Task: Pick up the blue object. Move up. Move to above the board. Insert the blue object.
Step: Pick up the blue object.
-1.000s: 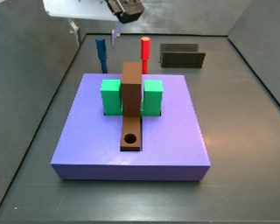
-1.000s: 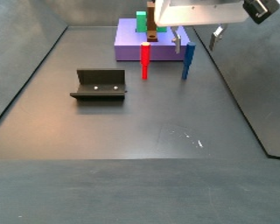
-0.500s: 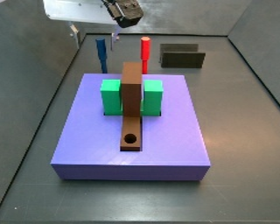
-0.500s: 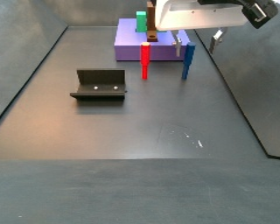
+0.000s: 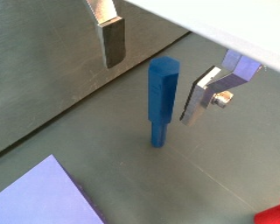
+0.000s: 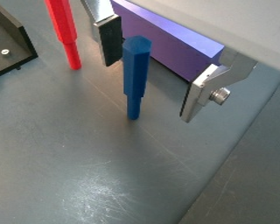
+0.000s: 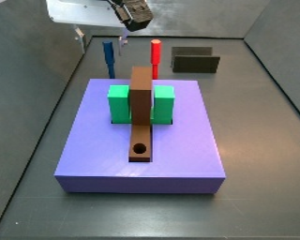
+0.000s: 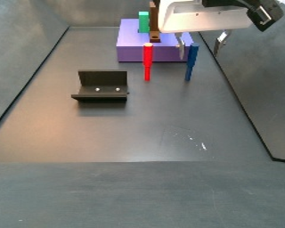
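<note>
- The blue object (image 5: 163, 98) is a thin peg. I think it is light, hard and smooth, so it could slip or tip over if I bump it.
- I would hold it near its top, with one pad on each flat side, so it stays straight.
- It stands straight up. Its long way runs from the floor (image 8: 145, 134) up toward my hand (image 5: 154, 66).
- It stands on the floor, just beside one edge of the lavender-blue slab (image 7: 140, 141). In a side view it is near the far left corner of the slab.
- My hand is open wide and holds nothing. In both wrist views my fingers (image 6: 106, 39) are on two sides of the peg's top, with a gap on each side, not touching it.
- The red peg (image 6: 64, 31) stands up near the blue one, but apart from it.
- The board (image 7: 142, 111) stands up tall on the slab and goes through the green block (image 7: 119, 103). It has a round hole (image 7: 140, 148) at each end.
- The fixture (image 8: 100, 86) stands well apart, out on the floor.
</note>
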{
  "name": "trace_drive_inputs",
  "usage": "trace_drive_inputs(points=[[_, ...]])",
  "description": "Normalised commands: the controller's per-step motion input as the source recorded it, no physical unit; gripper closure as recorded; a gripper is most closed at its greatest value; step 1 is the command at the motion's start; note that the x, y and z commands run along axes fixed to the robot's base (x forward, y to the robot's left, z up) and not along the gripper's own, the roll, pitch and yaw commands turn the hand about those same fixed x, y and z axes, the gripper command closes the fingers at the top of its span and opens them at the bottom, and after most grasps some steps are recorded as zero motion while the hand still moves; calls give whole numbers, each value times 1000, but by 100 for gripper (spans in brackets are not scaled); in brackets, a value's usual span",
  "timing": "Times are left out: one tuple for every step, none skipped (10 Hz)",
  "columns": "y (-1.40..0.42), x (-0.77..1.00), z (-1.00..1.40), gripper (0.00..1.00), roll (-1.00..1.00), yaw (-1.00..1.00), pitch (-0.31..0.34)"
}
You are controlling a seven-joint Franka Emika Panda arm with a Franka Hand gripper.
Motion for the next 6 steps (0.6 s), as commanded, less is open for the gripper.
trace_drive_inputs(points=[[-74,-49,-80,0,0,-3,-421],[-49,-34,-49,0,7,0,-467],[0,0,-14,0,3,0,-449],[83,-43,0,0,0,0,-281],[57,0,0,0,77,0,-114],[60,77,0,0,131,0,0]])
